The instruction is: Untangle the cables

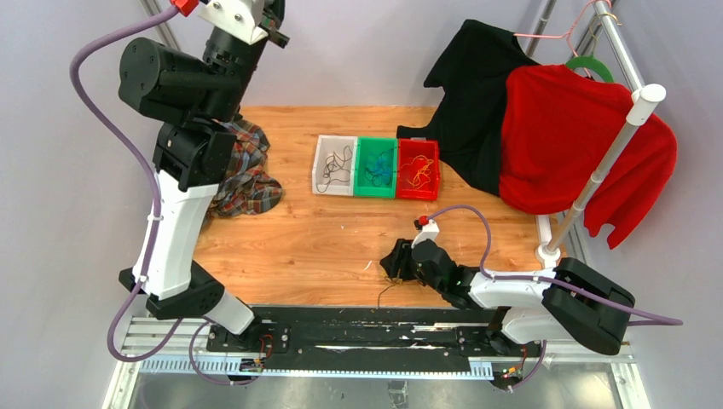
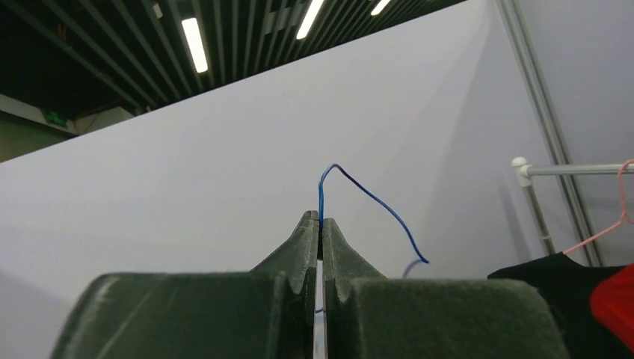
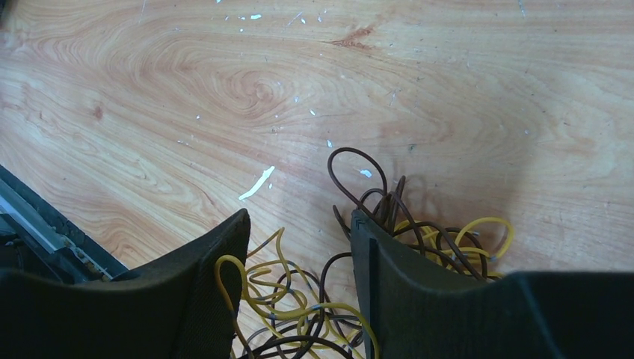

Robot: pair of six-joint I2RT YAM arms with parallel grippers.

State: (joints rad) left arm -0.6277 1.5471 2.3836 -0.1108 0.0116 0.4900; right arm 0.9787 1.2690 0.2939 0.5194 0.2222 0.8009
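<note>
A tangle of yellow and dark brown cables (image 3: 321,299) lies on the wooden table near its front edge. My right gripper (image 3: 299,217) stands open over it, one finger on each side, with loops between and behind the fingers. From above, that gripper (image 1: 394,266) sits low at the table's front, and thin strands (image 1: 381,294) trail toward the edge. My left gripper (image 2: 320,221) is raised high against the grey wall, shut on a thin blue cable (image 2: 374,200) that arcs up from the tips and droops right. From above, the left gripper (image 1: 274,32) is at the top left.
At the table's back stand a white bin (image 1: 319,162), a green bin (image 1: 376,141) and a red bin (image 1: 418,143), each holding wires. A plaid cloth (image 1: 247,179) lies at back left. Black (image 1: 473,94) and red (image 1: 571,145) garments hang on a rack (image 1: 614,145) at right.
</note>
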